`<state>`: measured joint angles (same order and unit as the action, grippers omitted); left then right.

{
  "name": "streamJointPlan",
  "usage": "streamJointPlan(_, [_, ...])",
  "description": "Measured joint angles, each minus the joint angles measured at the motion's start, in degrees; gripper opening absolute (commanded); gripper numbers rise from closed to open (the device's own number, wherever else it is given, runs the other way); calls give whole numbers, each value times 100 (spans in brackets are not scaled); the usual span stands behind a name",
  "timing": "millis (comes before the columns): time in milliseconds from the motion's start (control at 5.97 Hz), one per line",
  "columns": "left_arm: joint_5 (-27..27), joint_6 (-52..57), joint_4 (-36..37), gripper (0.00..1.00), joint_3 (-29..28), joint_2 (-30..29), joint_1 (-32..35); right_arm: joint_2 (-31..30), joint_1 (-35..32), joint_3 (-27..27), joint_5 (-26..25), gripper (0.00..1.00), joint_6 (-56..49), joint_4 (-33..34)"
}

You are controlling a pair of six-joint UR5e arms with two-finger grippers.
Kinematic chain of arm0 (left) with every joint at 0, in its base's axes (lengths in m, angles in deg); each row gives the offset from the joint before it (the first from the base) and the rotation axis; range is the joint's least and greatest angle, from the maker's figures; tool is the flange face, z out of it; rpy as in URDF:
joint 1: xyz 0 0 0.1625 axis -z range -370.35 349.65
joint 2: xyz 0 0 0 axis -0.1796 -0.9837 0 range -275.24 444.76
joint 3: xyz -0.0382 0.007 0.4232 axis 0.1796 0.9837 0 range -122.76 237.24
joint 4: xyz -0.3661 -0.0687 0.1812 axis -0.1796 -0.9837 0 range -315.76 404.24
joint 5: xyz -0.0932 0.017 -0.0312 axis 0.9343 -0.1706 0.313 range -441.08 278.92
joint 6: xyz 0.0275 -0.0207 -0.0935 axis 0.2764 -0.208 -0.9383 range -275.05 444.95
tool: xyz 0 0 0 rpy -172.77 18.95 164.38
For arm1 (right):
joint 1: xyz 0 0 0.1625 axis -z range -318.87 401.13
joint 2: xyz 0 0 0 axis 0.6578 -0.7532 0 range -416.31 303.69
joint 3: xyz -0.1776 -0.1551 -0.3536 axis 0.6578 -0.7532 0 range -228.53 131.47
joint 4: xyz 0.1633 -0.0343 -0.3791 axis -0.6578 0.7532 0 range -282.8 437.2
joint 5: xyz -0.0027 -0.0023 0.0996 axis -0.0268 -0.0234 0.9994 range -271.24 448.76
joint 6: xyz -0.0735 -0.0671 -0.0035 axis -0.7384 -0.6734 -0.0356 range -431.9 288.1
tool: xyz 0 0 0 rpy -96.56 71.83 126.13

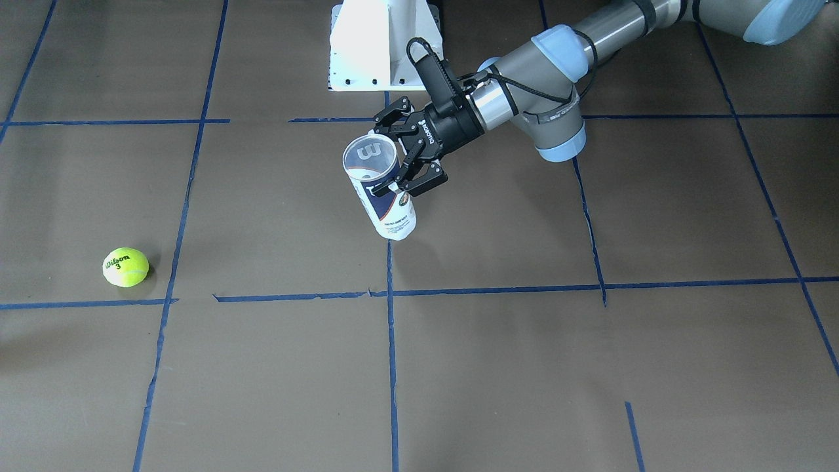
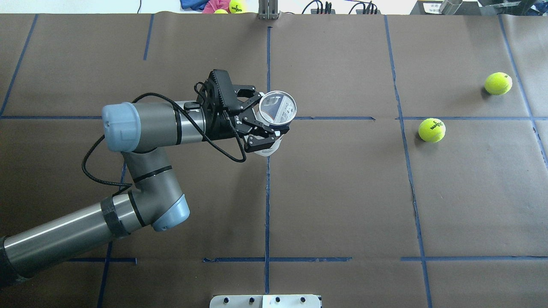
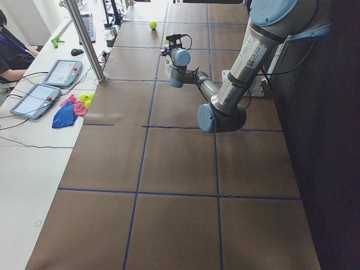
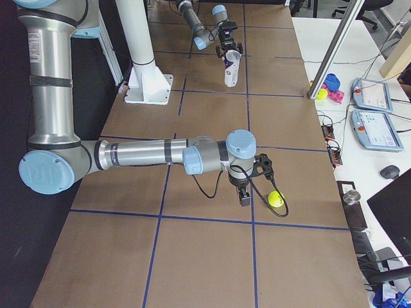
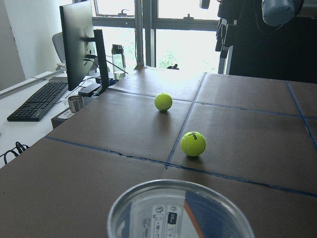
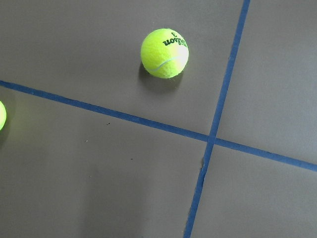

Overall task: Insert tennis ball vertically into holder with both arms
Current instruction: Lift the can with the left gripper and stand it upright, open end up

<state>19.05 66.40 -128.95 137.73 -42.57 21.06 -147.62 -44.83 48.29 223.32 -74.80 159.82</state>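
While my left end effector (image 2: 265, 117) is clamping the holder (image 1: 387, 203) near-upright, mouth up, my right end effector (image 4: 244, 194) is hovering by the ball (image 4: 276, 199) on the bench (image 4: 205, 256); its fingers are apart. Next, I am judging, comes gripping the ball squarely.

Rim of holder (image 5: 179, 214) cut off at bottom edge, second ball (image 6: 1, 115) clipped at left, right pincer (image 4: 244, 201) grip open

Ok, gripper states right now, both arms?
Left gripper: shut on the holder.
Right gripper: open.
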Motion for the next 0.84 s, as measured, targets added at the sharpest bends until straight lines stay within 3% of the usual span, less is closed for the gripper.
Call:
streamJointPlan(335, [-690,-18,-917,81,-712,-15,-413,0,0,2,0,100,0,0])
streamJointPlan(838, [-844,-310,-1117,93,-882,-23,-432,0,6,-5,0,100,0,0])
